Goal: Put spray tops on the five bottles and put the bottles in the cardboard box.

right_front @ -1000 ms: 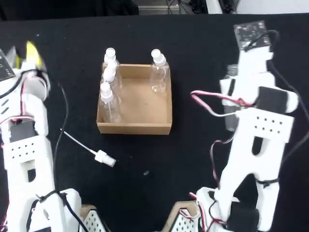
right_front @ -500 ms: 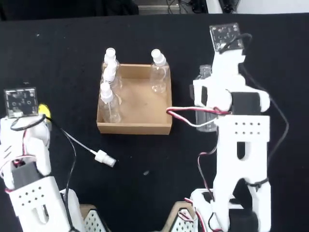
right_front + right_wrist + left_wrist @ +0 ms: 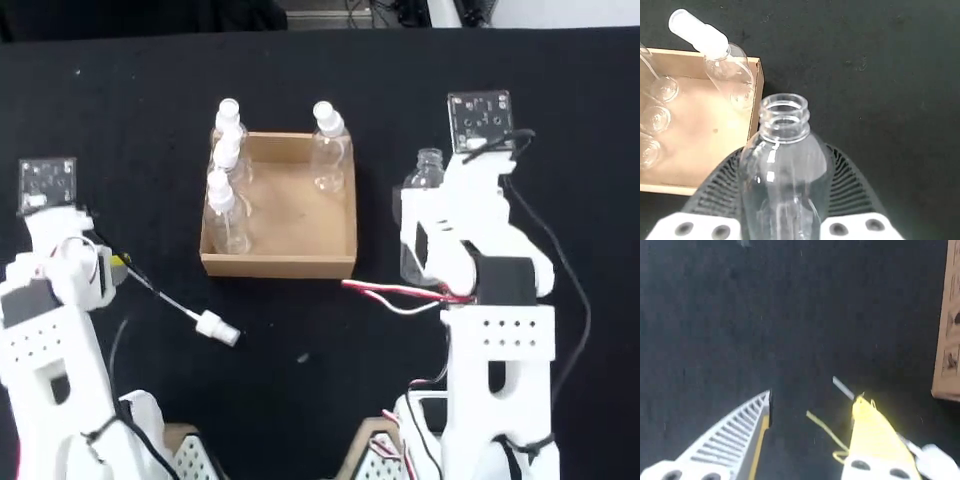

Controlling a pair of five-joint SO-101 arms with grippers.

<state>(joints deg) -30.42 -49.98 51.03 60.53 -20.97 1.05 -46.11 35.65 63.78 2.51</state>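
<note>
Holding nothing, part open: left gripper (image 3: 812,400), right above the tube (image 3: 160,295) end of the loose spray top (image 3: 217,326) (the nearer arm). Lies flat on the table (image 3: 400,80) toward its front edge, tube slanting back under that gripper. Clamped upright in the right gripper (image 3: 785,185), beside the box's (image 3: 280,265) right wall: capless bottle (image 3: 785,125).

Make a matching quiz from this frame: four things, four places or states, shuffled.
Things
1 uncapped bottle
2 loose spray top
3 cardboard box
4 left gripper

Places or states
A lying on the table
B open, holding nothing
C holds four capped bottles
D clamped in the right gripper

Pairs: 1-D, 2-A, 3-C, 4-B
</note>
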